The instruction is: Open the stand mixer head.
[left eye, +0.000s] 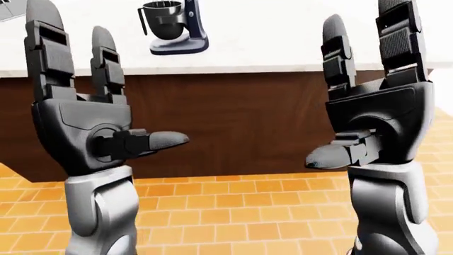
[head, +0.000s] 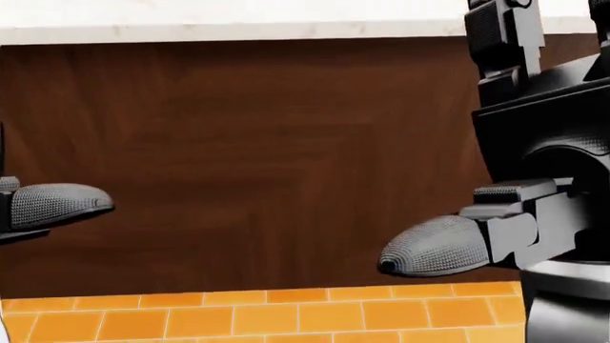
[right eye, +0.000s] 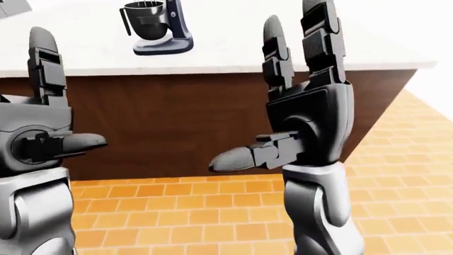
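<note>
- Dark walnut-brown counter face (head: pixel 267 157) fills my head view, white marble top (left eye: pixel 283 48) above it.
- Stand mixer (left eye: pixel 173 26) sits at the top left of the eye views, well apart from me, head not yet opened.
- My left hand (left eye: pixel 88 122) and right hand (right eye: pixel 304 122) are both raised, fingers spread, holding nothing.
- Nothing done; approach, reach and lift remain.

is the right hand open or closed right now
Open. In the left-eye view the right hand is raised with fingers straight up and thumb out sideways, holding nothing, nearer the camera than the counter.
</note>
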{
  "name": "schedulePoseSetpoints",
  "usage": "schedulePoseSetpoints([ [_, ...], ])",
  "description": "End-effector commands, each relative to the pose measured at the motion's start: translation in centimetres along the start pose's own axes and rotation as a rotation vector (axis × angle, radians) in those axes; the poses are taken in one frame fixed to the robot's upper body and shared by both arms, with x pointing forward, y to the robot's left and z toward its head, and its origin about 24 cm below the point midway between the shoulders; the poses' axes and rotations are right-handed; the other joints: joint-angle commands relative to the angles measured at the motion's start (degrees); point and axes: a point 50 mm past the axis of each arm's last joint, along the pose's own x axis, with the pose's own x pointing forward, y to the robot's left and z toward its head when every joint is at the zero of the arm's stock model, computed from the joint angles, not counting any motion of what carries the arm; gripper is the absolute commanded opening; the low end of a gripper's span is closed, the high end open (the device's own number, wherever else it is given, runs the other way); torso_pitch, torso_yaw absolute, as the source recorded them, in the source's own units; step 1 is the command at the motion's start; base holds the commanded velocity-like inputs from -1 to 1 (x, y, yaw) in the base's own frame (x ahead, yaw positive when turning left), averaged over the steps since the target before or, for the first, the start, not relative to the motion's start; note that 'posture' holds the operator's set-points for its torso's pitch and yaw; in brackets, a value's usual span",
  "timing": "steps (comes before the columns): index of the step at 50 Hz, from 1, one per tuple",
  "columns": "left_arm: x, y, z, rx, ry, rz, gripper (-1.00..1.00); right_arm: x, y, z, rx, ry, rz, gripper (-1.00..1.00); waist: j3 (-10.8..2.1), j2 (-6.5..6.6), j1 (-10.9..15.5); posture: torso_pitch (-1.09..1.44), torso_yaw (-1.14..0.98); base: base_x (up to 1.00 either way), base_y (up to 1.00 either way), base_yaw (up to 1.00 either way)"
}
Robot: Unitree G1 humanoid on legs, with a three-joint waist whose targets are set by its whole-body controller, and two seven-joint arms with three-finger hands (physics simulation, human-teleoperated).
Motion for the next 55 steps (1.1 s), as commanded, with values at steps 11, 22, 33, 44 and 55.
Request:
schedulePoseSetpoints([
  [11,0.21,-0.34,0.83,-0.003,-0.049,-0.019,1.00,-0.07,0.37,0.22,0.000,-0.017,0.035,1.00,-0.34,-4.07,-0.75,0.00,0.00,0.00,0.42,0.00],
  [22,0.11,-0.22,0.66,-0.001,-0.048,-0.013,1.00,-0.13,0.14,0.03,-0.004,-0.014,0.022,1.00,2.60,-3.49,-1.31,0.00,0.00,0.00,0.36,0.00],
  [33,0.02,-0.28,0.80,-0.002,-0.049,-0.014,1.00,-0.18,0.23,0.29,0.002,-0.023,0.022,1.00,0.31,2.09,-1.15,0.00,0.00,0.00,0.36,0.00],
  [44,0.08,-0.20,0.87,0.000,-0.052,-0.012,1.00,-0.21,0.28,0.13,-0.011,-0.016,0.025,1.00,1.68,-4.13,-0.94,0.00,0.00,0.00,0.47,0.00],
  [55,0.20,-0.04,0.58,0.003,-0.050,-0.007,1.00,-0.12,0.12,-0.15,-0.016,0.000,0.028,1.00,-0.01,6.20,-0.80,0.00,0.00,0.00,0.42,0.00],
])
